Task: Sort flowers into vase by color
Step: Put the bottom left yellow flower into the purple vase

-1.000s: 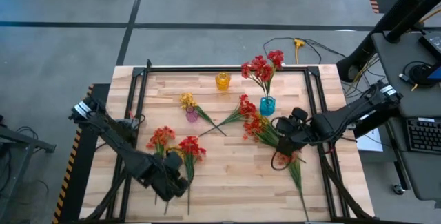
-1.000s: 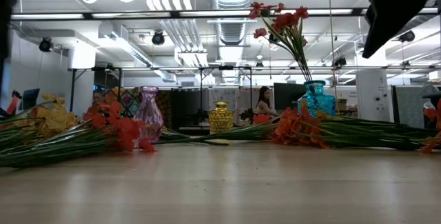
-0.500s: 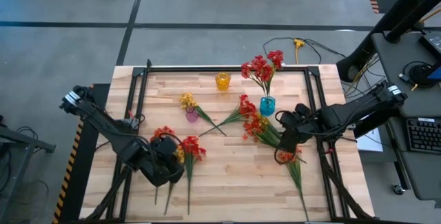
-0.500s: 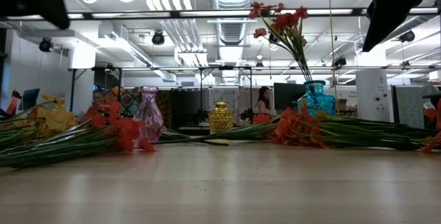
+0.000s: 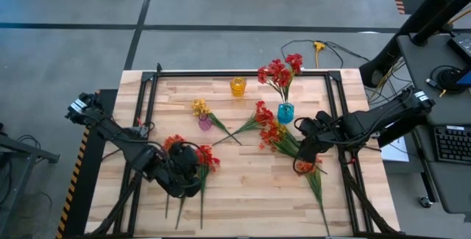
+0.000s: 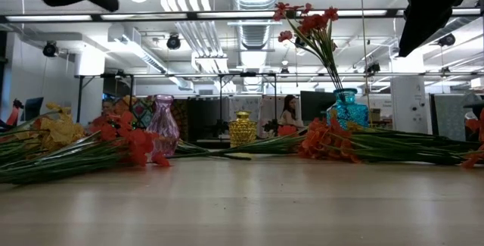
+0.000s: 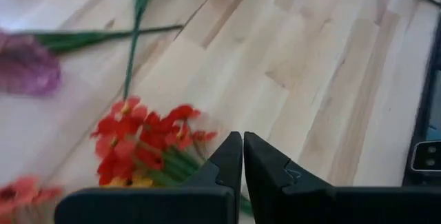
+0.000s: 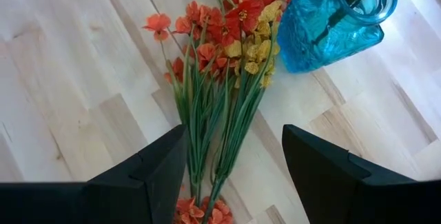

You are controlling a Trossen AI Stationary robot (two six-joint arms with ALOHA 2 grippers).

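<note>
Since the right gripper [image 8: 231, 172] hangs wide open right over a loose bunch of red and yellow flowers [image 8: 220, 79] lying flat on the desk [image 8: 62, 93], stems running back under it and blossoms toward the blue vase [image 8: 334, 21], it looks best placed. That vase already holds red sprays. The left gripper [image 7: 242, 156] is pinched closed beside another red bunch [image 7: 148, 141].

— Where are the flowers lying?

— Red and yellow sprays [image 5: 282, 137] are lying flat beside the blue vase [image 5: 285, 112], which is holding red stems [image 5: 280, 71] upright. More red sprays [image 5: 200, 158] are lying at front left, one yellow spray [image 5: 199, 108] leaning by the purple vase [image 5: 204, 123].
</note>
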